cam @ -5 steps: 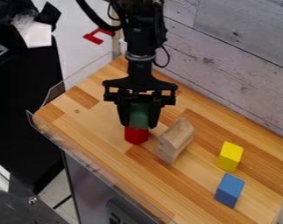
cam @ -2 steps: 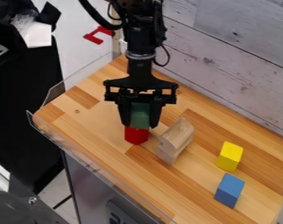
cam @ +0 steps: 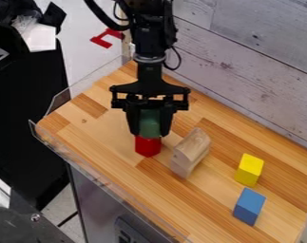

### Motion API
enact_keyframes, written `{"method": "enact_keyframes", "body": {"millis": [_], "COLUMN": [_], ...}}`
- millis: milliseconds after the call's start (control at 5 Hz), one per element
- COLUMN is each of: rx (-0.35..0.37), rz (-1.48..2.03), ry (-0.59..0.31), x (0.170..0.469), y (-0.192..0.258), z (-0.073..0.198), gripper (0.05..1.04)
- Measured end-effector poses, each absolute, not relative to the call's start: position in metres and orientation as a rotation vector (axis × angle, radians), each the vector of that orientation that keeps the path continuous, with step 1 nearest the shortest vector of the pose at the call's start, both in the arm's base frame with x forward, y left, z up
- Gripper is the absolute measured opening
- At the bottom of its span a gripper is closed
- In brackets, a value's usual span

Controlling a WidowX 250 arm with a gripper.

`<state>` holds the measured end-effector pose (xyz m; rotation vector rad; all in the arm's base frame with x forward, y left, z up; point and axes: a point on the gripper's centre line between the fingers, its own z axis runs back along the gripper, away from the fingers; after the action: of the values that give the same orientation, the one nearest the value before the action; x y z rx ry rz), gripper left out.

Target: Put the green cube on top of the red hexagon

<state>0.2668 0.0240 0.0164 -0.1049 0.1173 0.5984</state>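
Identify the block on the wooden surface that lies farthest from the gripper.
The blue block, nearest the picture's bottom edge; the yellow one sits closer to the gripper.

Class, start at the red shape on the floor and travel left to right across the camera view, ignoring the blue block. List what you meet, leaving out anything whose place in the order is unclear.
Red shape on the floor → red hexagon → natural wood block → yellow block

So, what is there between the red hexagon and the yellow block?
In the camera view, a plain wooden block is between the red hexagon and the yellow block, on the tabletop.
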Motion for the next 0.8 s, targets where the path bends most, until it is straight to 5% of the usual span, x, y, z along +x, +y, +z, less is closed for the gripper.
{"method": "enact_keyframes", "body": {"millis": [200,400,800], "rx": [-0.104,-0.097,-0.119], "rz": [0.602,0.601,0.577], "ry": [0.118,0.131,-0.057], "x": [0.266,0.264,0.265], "y": [0.026,0.026,0.012], "z": [0.016,0.017,0.066], "gripper": [0.652,0.923,0.999]}}
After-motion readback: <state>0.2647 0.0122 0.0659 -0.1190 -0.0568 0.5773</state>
